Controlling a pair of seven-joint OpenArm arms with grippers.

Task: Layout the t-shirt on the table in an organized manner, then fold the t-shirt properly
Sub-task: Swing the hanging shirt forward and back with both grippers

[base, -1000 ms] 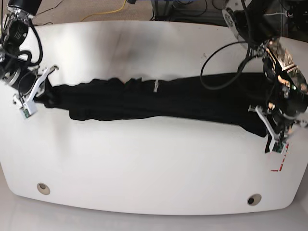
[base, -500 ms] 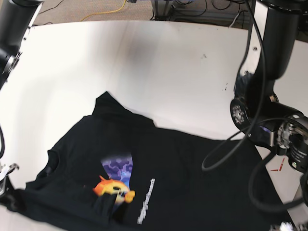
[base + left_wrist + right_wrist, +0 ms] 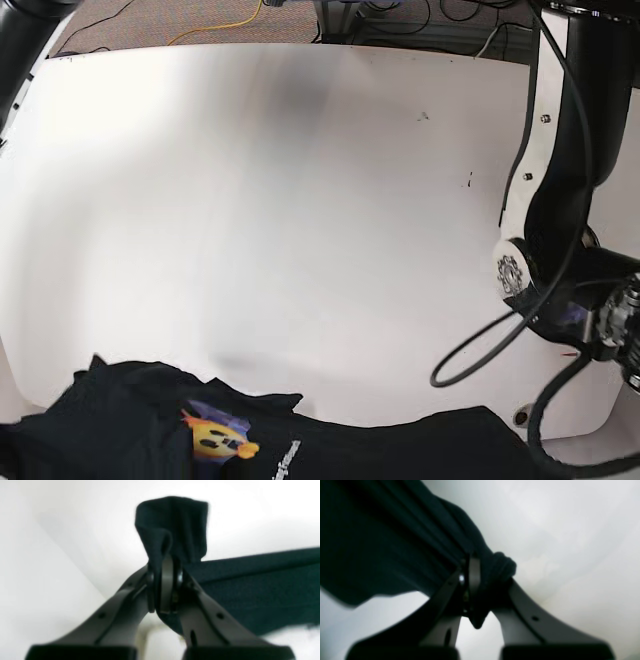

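Two grips, both biting cloth, and we start on the left wrist view: the left gripper (image 3: 165,590) is clenched on a bunched corner of the black t-shirt (image 3: 262,587), a tuft poking up past the closed tips while a taut band of fabric runs off to the right above the white table (image 3: 62,555).

Over to the right wrist view: the right gripper (image 3: 475,590) is likewise clamped on a rolled wad of the t-shirt (image 3: 382,550), with pleated cloth fanning away to the upper left and the table (image 3: 557,542) pale behind it.

Now the base view: the t-shirt (image 3: 110,425) sits right at the near edge of the table (image 3: 300,220), mostly off the bottom of the picture, its orange-yellow print (image 3: 218,438) just showing. It looks rumpled and lifted, not spread. Neither gripper shows here.

My read: the layout is unfinished. The shirt has yet to be flattened on the tabletop, and no fold has begun.
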